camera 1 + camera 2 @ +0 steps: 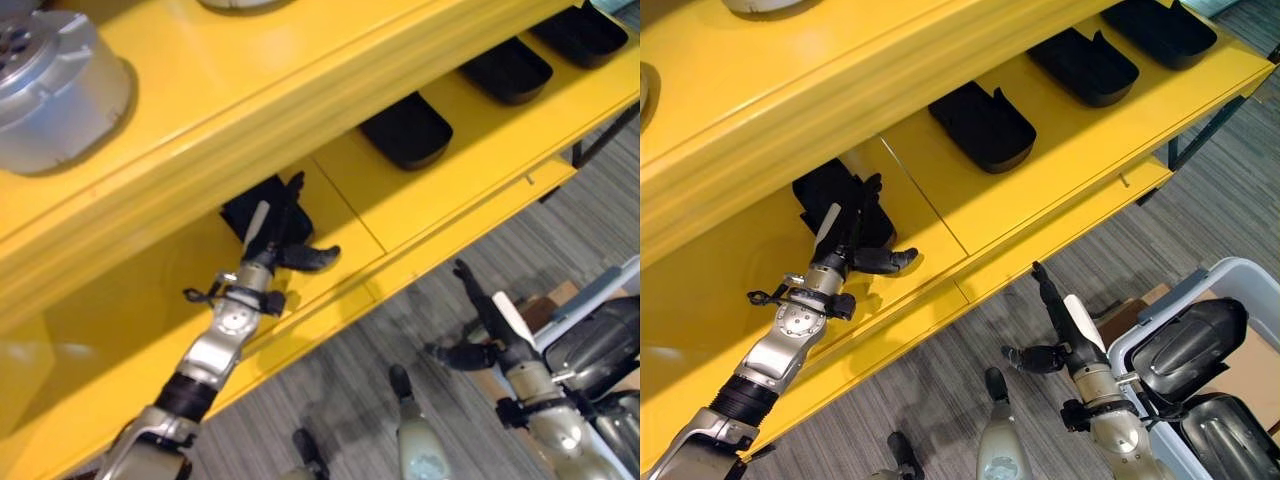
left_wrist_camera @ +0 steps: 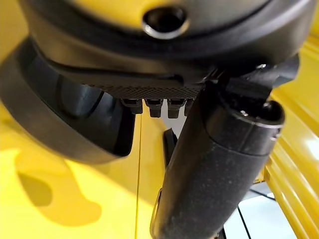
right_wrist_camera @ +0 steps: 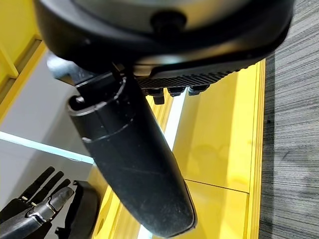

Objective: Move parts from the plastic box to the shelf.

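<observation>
Progress check. On the lower level of the yellow shelf (image 1: 1060, 150) you have four black parts. Three sit in a row toward the shelf's far end: one (image 1: 982, 125), the next (image 1: 1083, 66), and the last (image 1: 1157, 30) near the far corner. The fourth part (image 1: 825, 195) lies at the near end of the row, back from the front edge, and your left hand (image 1: 855, 240) is at it. Its fingers reach out straight against the part and the thumb stands out to the side, so the hand reads as relaxed rather than clamped. Judgement: this placement is at or just past release.

Your right hand (image 1: 1055, 320) hangs over the floor, between the shelf's front edge and the plastic box (image 1: 1160, 310), fingers straight, thumb out, holding nothing.

Left to do: at least two dark parts (image 1: 1190, 345) show in the box, one above the other. How many more lie beneath, you cannot tell. On the upper level sits a round metal part (image 1: 55, 85), apart from this row.
</observation>
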{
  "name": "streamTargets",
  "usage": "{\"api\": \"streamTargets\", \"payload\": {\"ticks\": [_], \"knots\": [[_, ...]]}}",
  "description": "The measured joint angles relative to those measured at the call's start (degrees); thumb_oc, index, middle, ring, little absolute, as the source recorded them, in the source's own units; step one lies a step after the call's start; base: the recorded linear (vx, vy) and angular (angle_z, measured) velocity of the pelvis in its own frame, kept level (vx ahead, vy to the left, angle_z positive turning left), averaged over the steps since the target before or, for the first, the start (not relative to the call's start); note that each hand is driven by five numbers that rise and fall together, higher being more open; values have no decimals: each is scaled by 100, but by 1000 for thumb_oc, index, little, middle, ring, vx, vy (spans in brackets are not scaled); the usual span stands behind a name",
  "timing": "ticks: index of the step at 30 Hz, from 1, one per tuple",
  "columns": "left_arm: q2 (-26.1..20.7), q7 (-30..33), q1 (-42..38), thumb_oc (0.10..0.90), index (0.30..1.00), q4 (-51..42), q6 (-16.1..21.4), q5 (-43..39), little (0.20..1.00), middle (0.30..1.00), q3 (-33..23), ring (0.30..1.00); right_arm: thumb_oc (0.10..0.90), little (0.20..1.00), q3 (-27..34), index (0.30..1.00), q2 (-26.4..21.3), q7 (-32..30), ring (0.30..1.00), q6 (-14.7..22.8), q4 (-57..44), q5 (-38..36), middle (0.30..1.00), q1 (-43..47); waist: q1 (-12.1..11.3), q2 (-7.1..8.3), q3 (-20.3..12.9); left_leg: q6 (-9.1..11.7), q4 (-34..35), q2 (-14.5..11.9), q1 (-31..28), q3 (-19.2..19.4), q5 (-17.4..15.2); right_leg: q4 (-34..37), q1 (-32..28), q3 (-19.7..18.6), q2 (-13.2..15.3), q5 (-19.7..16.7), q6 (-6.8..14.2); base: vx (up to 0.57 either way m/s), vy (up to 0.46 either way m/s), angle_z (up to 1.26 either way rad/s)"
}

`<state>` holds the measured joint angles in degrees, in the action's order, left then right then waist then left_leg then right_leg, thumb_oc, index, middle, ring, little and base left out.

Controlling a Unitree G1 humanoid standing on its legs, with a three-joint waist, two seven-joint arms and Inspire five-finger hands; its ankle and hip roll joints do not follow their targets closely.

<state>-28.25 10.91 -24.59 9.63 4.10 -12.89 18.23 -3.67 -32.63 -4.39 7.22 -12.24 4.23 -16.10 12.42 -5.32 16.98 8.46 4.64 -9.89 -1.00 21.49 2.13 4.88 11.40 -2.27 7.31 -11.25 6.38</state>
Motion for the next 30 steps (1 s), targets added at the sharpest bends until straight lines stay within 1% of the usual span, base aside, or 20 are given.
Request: {"api": "streamTargets", "payload": {"ticks": [1,3,6,9,13,16,17,18,21,25,27,30], "knots": [[-2,7,4,900,1000,-3,0,-29,1000,1000,-1,1000,900,1000,0,1000,-1,0,1000,0,0,0,1000,-3,-8,0,0,0,0,0,0,-2,0,0,-2,1,0,0,0,0,0,0],[-292,7,173,900,1000,-337,-2,-2,1000,1000,-19,1000,900,1000,3,1000,-44,1,1000,3,0,-1,1000,1,-20,2,1,0,0,0,0,-6,0,0,-6,5,1,0,0,0,0,0],[-487,15,253,900,1000,-594,14,37,1000,1000,-168,1000,900,1000,12,1000,-77,2,1000,11,0,-3,1000,-23,-32,3,1,0,1,0,0,-15,1,0,-13,13,3,0,0,0,0,0],[-709,13,554,900,1000,-886,58,263,1000,1000,-461,1000,900,1000,30,1000,-91,1,1000,17,0,-4,1000,-21,-32,3,1,0,0,-3,-2,-17,1,0,-14,16,-1,0,0,0,0,0],[-954,0,1063,900,1000,-1355,137,318,1000,1000,-943,1000,900,1000,73,1000,-97,10,1000,59,1,-5,1000,-100,-122,8,4,-2,0,-3,-10,-49,3,0,-42,46,5,1,0,4,1,3],[-1091,-4,1351,900,1000,-1561,229,317,1000,1000,-1160,1000,900,1000,134,1000,-99,16,1000,75,8,-5,1000,-148,-212,8,4,-5,0,-1,-7,-72,6,1,-54,66,13,2,0,9,5,5],[-1164,-22,1715,900,1000,-1800,252,304,1000,1000,-1392,1000,900,1000,197,1000,-90,15,1000,98,7,-5,1000,-185,-203,8,4,-7,0,1,-8,-94,7,1,-68,85,22,4,1,6,4,9],[-1164,-23,1781,900,1000,-1834,264,295,1000,1000,-1416,1000,900,1000,238,1000,-91,15,1000,98,7,-5,1000,-195,-236,8,4,-11,1,3,-8,-113,10,1,-81,103,26,6,2,6,3,8],[-1105,-75,2138,900,1000,-2070,299,159,1000,1000,-1534,1000,900,1000,277,1000,-90,15,1000,117,4,-5,1000,-197,-294,17,3,-11,1,1,-8,-131,12,1,-89,114,28,7,2,2,-2,2],[-702,-311,2663,900,1000,-2331,390,-528,1000,1000,-1541,1000,900,1000,285,1000,-93,16,1000,124,-23,-5,1000,-131,-343,21,2,-13,-1,-12,-5,-175,26,0,-118,149,30,9,1,6,-27,5],[-531,-411,2780,900,1000,-2325,391,-862,1000,1000,-1492,1000,900,1000,287,1000,-91,14,1000,127,-31,-5,1000,-148,-310,24,1,-10,0,-12,-17,-214,34,1,-152,182,32,16,-2,-22,-96,15],[35,-454,2803,900,1000,-2275,490,-1666,1000,1000,-1291,1000,900,1000,293,1000,-103,7,1000,135,-32,-5,1000,-65,-316,66,-10,10,-1,-124,42,-475,109,-52,-239,436,-10,80,-47,-54,-177,35]]}}
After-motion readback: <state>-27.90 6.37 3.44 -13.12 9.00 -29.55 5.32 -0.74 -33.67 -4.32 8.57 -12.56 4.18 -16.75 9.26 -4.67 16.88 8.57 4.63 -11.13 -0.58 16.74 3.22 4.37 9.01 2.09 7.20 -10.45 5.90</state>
